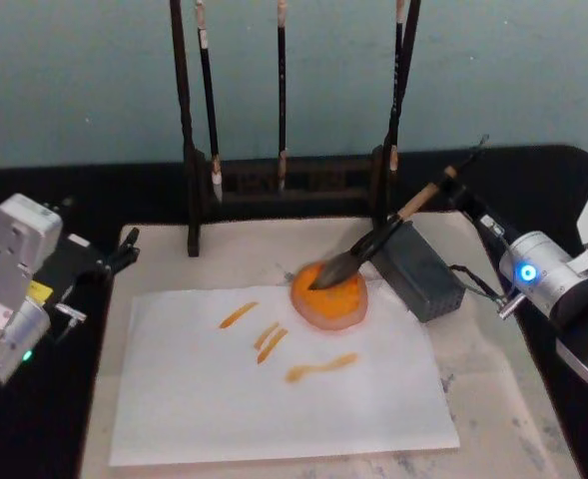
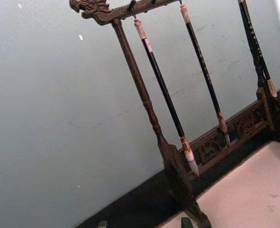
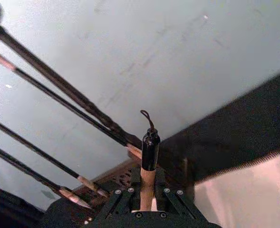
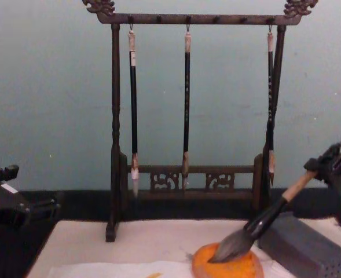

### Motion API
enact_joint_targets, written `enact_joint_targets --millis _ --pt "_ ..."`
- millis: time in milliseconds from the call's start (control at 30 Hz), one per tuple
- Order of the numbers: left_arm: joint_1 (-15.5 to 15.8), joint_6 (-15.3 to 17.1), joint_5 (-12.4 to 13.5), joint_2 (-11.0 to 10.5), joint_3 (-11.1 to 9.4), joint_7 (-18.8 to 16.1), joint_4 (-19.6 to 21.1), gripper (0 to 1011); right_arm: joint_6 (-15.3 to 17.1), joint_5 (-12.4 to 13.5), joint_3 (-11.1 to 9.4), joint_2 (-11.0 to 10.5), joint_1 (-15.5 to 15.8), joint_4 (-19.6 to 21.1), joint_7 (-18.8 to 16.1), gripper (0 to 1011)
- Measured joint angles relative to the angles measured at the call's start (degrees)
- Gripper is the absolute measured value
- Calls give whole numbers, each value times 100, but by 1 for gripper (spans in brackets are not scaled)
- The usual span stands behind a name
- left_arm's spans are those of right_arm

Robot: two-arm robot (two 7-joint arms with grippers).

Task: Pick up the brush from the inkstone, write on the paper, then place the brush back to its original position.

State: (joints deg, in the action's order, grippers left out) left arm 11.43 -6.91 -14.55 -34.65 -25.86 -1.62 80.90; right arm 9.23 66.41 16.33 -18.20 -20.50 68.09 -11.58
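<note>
Teal wall behind, black table, beige mat (image 1: 493,399) under all. R gripper (image 3: 147,192) clamped on brush (image 1: 381,238) shaft just below end cap; tuft lying in inkstone (image 1: 338,304), shaft passing over grey block (image 1: 423,269), contact unclear. L gripper (image 1: 122,251) parked at mat's left edge, open, empty. Judged: pick-up step. Keep grip, lift brush off inkstone to write, mind cord loop. Count: 1 brush, 1 inkstone, 1 paper (image 1: 274,409) w/ 4 orange strokes (image 1: 320,368), 3 thin brushes (image 4: 187,98) on 1 rack (image 4: 115,145).

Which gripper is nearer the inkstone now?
Right. The right gripper holds the brush by its upper shaft, behind and right of the inkstone, tuft in it. The left gripper sits farther off, past the left edge of the paper.
</note>
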Motion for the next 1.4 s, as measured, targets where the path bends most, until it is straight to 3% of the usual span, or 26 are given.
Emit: enact_joint_targets --millis 267,633,1033,1400 --pt "0 0 0 0 0 0 0 1001 -220 -322 182 -256 72 526 64 177" --pt "0 0 0 0 0 0 0 1001 -341 -1135 422 -563 110 1228 126 176" --pt "0 0 0 0 0 0 0 1001 -251 -1909 681 -804 64 1666 -20 176" --pt "0 0 0 0 0 0 1 1001 -170 -2191 745 -856 148 2062 -307 177"
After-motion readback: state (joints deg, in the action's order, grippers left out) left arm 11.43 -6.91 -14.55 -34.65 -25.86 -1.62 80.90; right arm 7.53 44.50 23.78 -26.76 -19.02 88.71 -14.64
